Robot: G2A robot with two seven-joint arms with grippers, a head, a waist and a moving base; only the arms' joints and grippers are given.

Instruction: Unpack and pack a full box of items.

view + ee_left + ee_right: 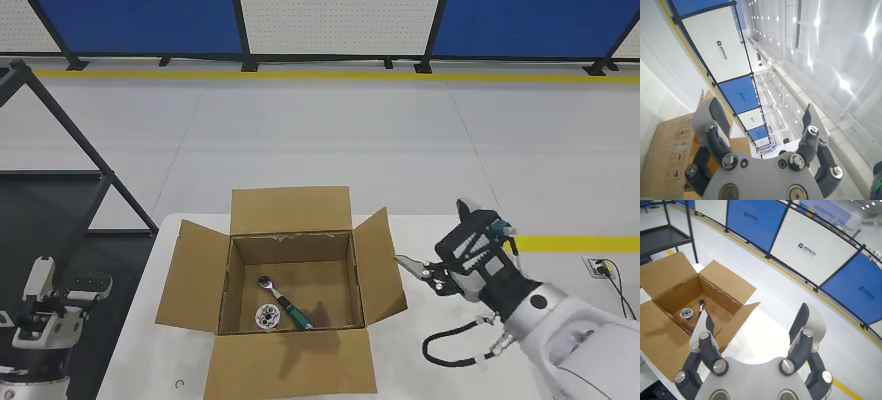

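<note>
While the left hand [761, 103] and the right hand [754, 308] are held spread and empty to either side of the open box [290, 208] on the bench [170, 350], a wrench [286, 303] lying inside is judged stiff, weighty and slick, best gripped at its green handle [299, 318].

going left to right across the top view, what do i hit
left claw → cardboard box, flaps open → right claw. The ratchet and the round metal part lie inside the box, overlapping left to right, so they are left unordered.
</note>
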